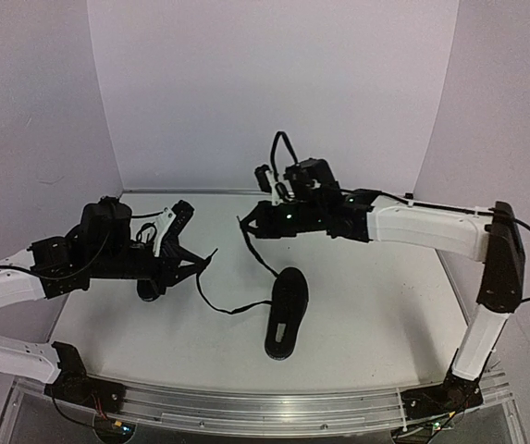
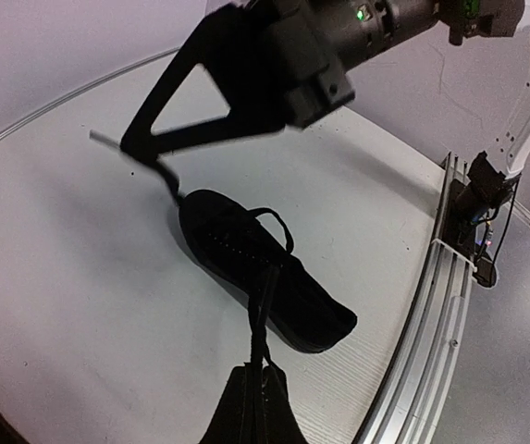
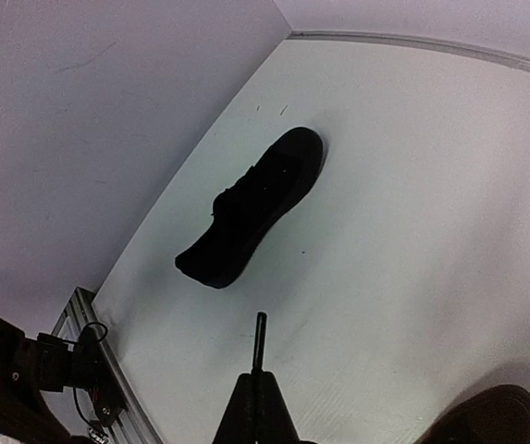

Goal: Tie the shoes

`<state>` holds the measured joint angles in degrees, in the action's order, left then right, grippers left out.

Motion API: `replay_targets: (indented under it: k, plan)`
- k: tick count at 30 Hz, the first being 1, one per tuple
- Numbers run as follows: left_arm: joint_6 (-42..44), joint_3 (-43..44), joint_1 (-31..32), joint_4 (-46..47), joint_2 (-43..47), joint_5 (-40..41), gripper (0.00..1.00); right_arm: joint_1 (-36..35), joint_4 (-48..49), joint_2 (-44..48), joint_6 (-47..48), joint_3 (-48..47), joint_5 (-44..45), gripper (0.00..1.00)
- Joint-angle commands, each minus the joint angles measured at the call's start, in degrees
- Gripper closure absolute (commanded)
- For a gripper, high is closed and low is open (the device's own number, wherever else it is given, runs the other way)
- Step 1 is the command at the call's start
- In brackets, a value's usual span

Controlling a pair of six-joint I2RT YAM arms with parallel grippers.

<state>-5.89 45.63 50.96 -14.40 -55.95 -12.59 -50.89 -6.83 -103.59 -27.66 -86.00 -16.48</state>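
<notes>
Second shoe (image 3: 251, 208): black, on its sole at the left side of the table (image 1: 385, 305) close to the left wall, largely hidden under the left arm in the top view; no lace of it is seen to be held. Left gripper (image 2: 258, 384): fingers closed to a point, with the left lace (image 1: 231, 311) pinched between them. This lace is seen to sag in a loose curve across the table from the gripper to the shoe. Shoe (image 1: 286, 310): black, at the middle of the table near the front edge. Its long axis runs near to far, the far end tipped slightly rightward; toe and heel cannot be told apart with confidence. Right lace (image 1: 261, 255): drawn in a nearly straight line from the far part of the shoe up to the right gripper (image 1: 246, 225), whose fingers are closed on it, a short stub left protruding. The shoe is thus placed to the right of both grippers' fingertips and nearer the front than either, at a similar remove from each. The crossing of the laces is judged to be the step in hand, with slack to be taken up on the left side only.
</notes>
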Motion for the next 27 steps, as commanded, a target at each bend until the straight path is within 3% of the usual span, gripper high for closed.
replay_targets:
  k: [1,5,6,8,12,16,23,27]
  plan:
    - [1.1,-0.6,0.3,0.6,3.4,2.7,1.0,-2.9,0.6,-9.0,-1.5,-8.2,-5.7,0.78]
    - [1.1,-1.4,0.3,0.3,4.1,2.9,1.0,-2.5,0.0,-6.4,-0.8,-5.5,-4.2,0.38]
    - [1.2,-1.6,0.3,0.4,4.0,2.9,1.0,-2.1,-0.3,-4.8,-0.3,-4.1,-3.5,0.3]
    - [1.4,-1.8,0.3,0.6,3.5,3.0,1.0,-0.6,-1.1,-1.5,0.2,-1.2,-3.1,0.24]
    - [2.6,-1.2,0.3,1.1,0.2,3.0,1.0,3.4,-2.5,6.4,0.8,7.8,-2.5,0.25]
    - [4.4,-0.4,0.3,3.3,-5.5,3.8,1.0,6.0,-4.2,10.4,1.8,16.2,-1.8,0.33]
    - [9.2,2.8,0.3,10.5,-16.2,5.9,1.0,6.1,-5.4,6.5,3.9,20.2,-2.0,0.52]
    - [10.0,4.6,-0.2,14.2,-21.6,6.9,1.0,6.1,-5.6,2.7,5.4,19.8,-4.1,0.56]
